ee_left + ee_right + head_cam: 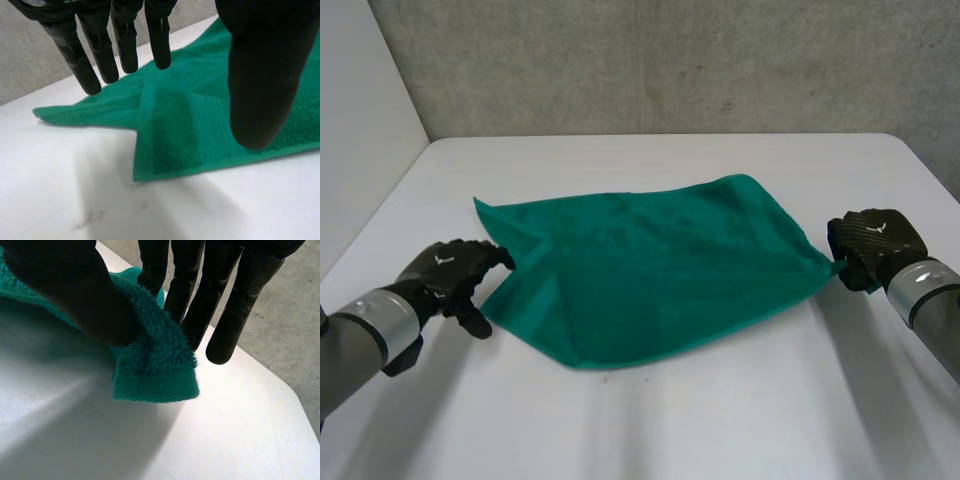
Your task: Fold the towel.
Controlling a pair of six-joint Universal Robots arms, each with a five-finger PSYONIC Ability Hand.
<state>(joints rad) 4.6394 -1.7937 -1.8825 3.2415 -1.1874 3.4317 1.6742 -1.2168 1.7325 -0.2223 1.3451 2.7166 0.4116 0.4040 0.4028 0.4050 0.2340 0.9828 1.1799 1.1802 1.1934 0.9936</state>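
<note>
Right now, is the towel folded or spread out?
Mostly spread: the towel lies flat on the table, one flap by the left hand turned over. The right hand pinches a corner.

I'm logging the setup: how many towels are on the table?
1: a green towel spread across the middle of the white table, its right corner pinched by the right hand, the open left hand beside its left edge. A second could hide beneath.

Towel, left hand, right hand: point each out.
towel (pixel 660 260): head view, middle of the cloth.
left hand (pixel 445 268): head view, back of the hand.
right hand (pixel 65 290): right wrist view, thumb pinching the towel's corner.
</note>
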